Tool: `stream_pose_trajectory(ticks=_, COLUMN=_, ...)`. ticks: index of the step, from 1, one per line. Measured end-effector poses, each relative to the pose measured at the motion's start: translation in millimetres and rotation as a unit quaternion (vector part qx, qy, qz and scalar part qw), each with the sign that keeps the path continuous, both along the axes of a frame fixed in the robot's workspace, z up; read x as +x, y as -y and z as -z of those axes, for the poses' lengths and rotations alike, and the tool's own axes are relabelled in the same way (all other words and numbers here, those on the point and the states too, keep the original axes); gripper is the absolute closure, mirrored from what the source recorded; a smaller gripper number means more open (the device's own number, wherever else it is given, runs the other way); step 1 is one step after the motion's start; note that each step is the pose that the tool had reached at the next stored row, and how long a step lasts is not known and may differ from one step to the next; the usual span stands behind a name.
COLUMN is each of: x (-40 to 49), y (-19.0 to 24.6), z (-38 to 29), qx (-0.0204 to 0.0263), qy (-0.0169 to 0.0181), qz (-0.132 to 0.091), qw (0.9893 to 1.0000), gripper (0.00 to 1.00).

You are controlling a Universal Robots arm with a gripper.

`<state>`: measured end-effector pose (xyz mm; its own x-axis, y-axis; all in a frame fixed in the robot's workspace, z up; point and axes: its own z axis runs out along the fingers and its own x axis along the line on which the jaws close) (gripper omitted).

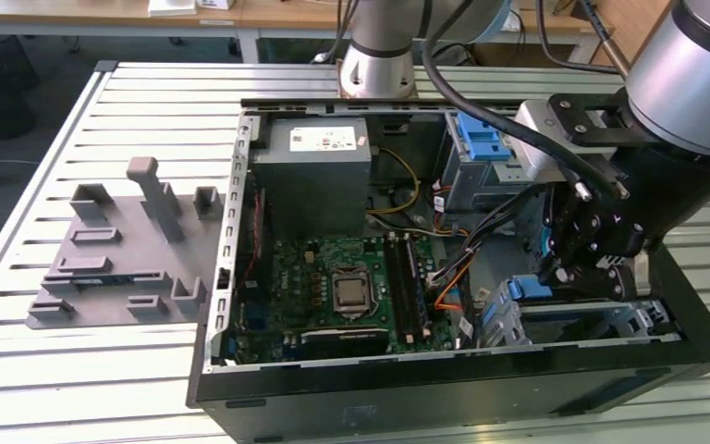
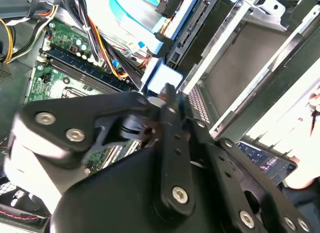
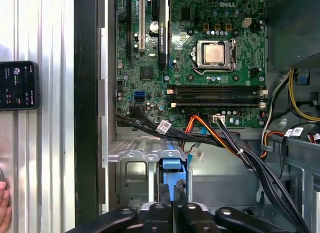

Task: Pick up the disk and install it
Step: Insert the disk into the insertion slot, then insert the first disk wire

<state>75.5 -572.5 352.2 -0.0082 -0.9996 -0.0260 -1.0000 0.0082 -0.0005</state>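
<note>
- Nearest the lens in the first wrist view: black gripper (image 3: pixel 172 187), jaws drawn narrow and pinched on the blue end of the disk (image 3: pixel 172 167).
- Beneath everything, a slatted metal table (image 1: pixel 34 370).
- On the table, an open black computer case (image 1: pixel 454 398), lying on its side with the inside facing up.
- Reaching over the case from the exterior view's right, a silver and black robot arm (image 1: pixel 701 74).
- Inside, at the far end, a grey power box (image 1: pixel 312 171).
- Nearer, a green circuit board (image 1: pixel 330 287), with orange and black cables (image 3: pixel 225 143) running past it.
- Beside the case on the exterior view's left, a grey holder plate (image 1: pixel 121 268).
- Standing on edge in the metal bay (image 3: pixel 132 168) at the case's near corner, the disk, blue end up.
- Flat on the table outside the case, a dark phone (image 3: pixel 19 85).
</note>
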Motion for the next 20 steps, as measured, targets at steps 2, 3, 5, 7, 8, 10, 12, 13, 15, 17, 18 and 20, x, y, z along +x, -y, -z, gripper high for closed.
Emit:
stream_pose_trajectory(ticks=2, x=0.0, y=0.0, z=0.0, qx=0.0, qy=0.0, qz=0.0, qw=1.0, gripper=0.87)
stream_pose_trajectory(ticks=3, x=0.0, y=0.0, z=0.1, qx=0.0, qy=0.0, qz=0.0, qw=1.0, gripper=0.89)
stream_pose_trajectory(ticks=5, x=0.0, y=0.0, z=0.1, qx=0.0, qy=0.0, qz=0.0, qw=1.0, gripper=0.89)
stream_pose_trajectory(ticks=7, x=0.0, y=0.0, z=0.1, qx=0.0, qy=0.0, qz=0.0, qw=1.0, gripper=0.89)
stream_pose_trajectory(ticks=8, x=0.0, y=0.0, z=0.2, qx=0.0, qy=0.0, qz=0.0, qw=1.0, gripper=0.89)
stream_pose_trajectory(ticks=10, x=0.0, y=0.0, z=0.3, qx=0.0, qy=0.0, qz=0.0, qw=1.0, gripper=0.89)
stream_pose_trajectory(ticks=12, x=0.0, y=0.0, z=0.3, qx=0.0, qy=0.0, qz=0.0, qw=1.0, gripper=0.89)
stream_pose_trajectory(ticks=13, x=0.0, y=0.0, z=0.3, qx=0.0, qy=0.0, qz=0.0, qw=1.0, gripper=0.89)
stream_pose_trajectory(ticks=15, x=0.0, y=0.0, z=0.4, qx=0.0, qy=0.0, qz=0.0, qw=1.0, gripper=0.89)
stream_pose_trajectory(ticks=17, x=0.0, y=0.0, z=0.4, qx=0.0, qy=0.0, qz=0.0, qw=1.0, gripper=0.89)
stream_pose_trajectory(ticks=18, x=0.0, y=0.0, z=0.4, qx=0.0, qy=0.0, qz=0.0, qw=1.0, gripper=0.89)
stream_pose_trajectory(ticks=20, x=0.3, y=0.0, z=0.5, qx=0.0001, qy=0.0, qz=0.0, qw=1.0, gripper=0.89)
